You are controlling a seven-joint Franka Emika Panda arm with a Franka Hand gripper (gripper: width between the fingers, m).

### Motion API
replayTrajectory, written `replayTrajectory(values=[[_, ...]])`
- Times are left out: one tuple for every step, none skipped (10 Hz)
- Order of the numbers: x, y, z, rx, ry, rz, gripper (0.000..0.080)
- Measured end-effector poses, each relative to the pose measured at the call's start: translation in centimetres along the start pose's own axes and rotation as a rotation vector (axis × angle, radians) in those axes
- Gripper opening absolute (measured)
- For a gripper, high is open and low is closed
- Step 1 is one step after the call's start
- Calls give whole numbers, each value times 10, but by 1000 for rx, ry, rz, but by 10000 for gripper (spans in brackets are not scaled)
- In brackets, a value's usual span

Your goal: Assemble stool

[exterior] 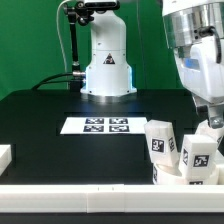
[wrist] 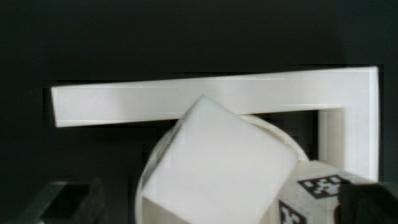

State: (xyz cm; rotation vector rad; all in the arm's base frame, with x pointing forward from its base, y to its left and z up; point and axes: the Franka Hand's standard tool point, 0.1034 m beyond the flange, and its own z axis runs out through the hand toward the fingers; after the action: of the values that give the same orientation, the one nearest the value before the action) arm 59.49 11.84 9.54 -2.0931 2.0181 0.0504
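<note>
Three white stool legs with marker tags stand close together at the exterior view's right, one point(exterior: 160, 138) further left and one point(exterior: 198, 152) under my gripper point(exterior: 211, 122). The round seat disc point(exterior: 178, 177) lies beneath them, mostly hidden. In the wrist view the nearest leg point(wrist: 217, 160) fills the space between my dark fingers point(wrist: 75, 203) and another leg's tag point(wrist: 322, 189) lies next to the right finger. A thin dark gap shows on one side, so my gripper point(wrist: 228, 205) looks open around the leg's top.
The marker board point(exterior: 95, 124) lies mid-table in front of the robot base point(exterior: 107, 65). A plain white block point(exterior: 5, 155) sits at the exterior view's left edge. A white L-shaped bracket point(wrist: 196, 100) lies behind the leg. A white rail point(exterior: 80, 196) runs along the front.
</note>
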Motion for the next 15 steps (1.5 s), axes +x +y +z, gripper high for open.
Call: replayTrajectory(values=[[-3,1,0,-26,13,-151,648],[-6,0,-1,-37,25,-276,648],[-10,0,-1,-40,30,-401,648],[-18,1,1,-42,25,-490,648],[-23,2,2,-44,21,-544,648],[-19,2,2,-45,20,-638,648],[-17,2,2,-46,20,-694,648],[-17,2,2,-48,19,-766,648],[-16,2,2,-53,22,-879,648],[-17,4,3,-72,34,-1053,648],[-18,5,4,-82,36,-1176,648],[-18,5,4,-95,37,-1328,648],[-17,5,4,-108,35,-1472,648],[-16,4,4,-123,43,-1584,648],[-15,3,3,-130,54,-1668,648]])
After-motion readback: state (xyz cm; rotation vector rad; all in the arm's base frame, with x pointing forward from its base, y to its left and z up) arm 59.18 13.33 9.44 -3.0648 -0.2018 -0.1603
